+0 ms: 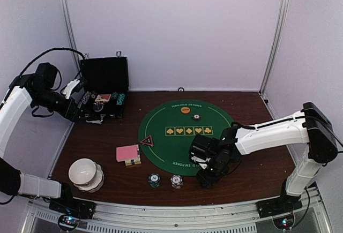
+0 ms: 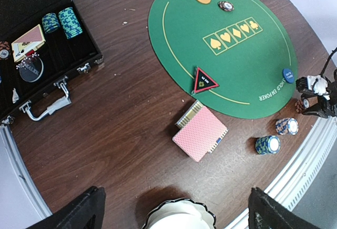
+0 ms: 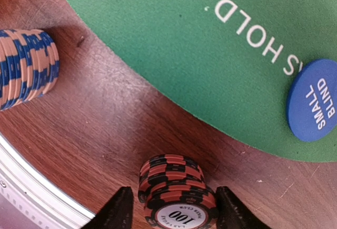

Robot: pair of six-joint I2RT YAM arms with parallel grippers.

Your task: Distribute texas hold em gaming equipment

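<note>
Arms apart, right gripper (image 3: 174, 203) low, parted astride red-black chip stack (image 3: 171, 179), left gripper (image 2: 176, 210) spread

Probably a lab test booth: plain white walls (image 1: 177, 29), metal-railed table (image 1: 107, 142).

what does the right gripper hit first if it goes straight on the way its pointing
The red and black chip stack: it stands right between the right gripper's open fingers. Going on, the fingers would likely pass either side of it and reach the wooden table, though depth is unclear.
</note>
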